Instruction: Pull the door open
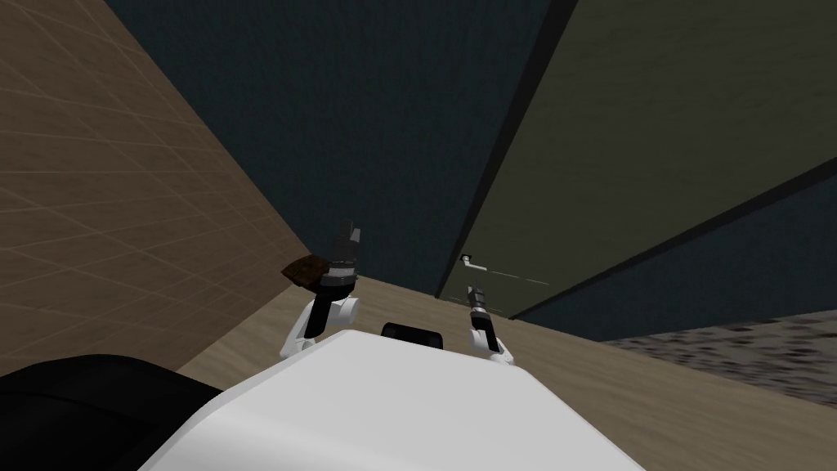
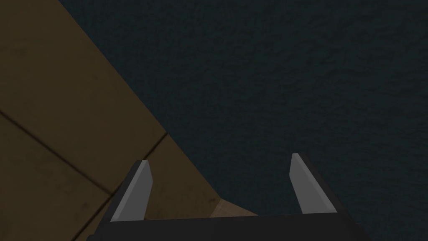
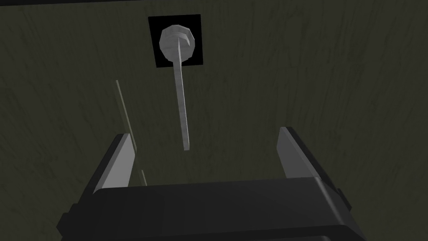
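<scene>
Both fingers point(image 3: 119, 163) of the right gripper point(image 3: 204, 132) stand spread before the thin grey lever handle point(image 3: 180, 96) on the dark olive door point(image 3: 313, 75); the left gripper point(image 2: 219, 158) has its fingers spread too

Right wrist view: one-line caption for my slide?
Open right claw facing the grey handle on the dark door, not touching it.

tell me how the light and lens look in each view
Head view: rolled and wide, so the door and the dark wall slant. Right wrist view: dim, the pale handle stands out on the door. Left wrist view: dim, no glare.
</scene>
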Motion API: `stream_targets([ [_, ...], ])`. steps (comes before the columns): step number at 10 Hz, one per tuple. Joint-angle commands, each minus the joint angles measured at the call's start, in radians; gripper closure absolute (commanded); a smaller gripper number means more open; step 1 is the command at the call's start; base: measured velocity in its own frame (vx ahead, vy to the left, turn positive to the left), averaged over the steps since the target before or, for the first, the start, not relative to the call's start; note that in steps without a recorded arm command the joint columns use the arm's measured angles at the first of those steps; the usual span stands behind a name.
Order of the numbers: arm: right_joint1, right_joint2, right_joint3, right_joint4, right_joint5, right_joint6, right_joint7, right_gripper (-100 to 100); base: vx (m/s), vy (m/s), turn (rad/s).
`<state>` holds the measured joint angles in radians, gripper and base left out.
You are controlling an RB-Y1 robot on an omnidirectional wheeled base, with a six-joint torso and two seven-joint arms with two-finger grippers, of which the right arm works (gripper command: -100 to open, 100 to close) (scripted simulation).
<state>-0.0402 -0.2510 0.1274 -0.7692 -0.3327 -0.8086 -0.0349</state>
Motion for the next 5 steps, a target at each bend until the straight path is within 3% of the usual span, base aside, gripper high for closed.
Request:
stream_targets([
  [1, -0.01, -0.001, 0.004, 0.037, -0.008, -0.007, 0.004, -100, 0.054, -0.095, 0.083],
  [4, -0.025, -0.006, 0.009, 0.086, -0.02, -0.014, 0.007, -100, 0.032, -0.084, 0.074],
  [5, -0.025, -0.005, 0.008, 0.08, -0.017, -0.015, 0.005, -100, 0.018, -0.037, 0.024],
])
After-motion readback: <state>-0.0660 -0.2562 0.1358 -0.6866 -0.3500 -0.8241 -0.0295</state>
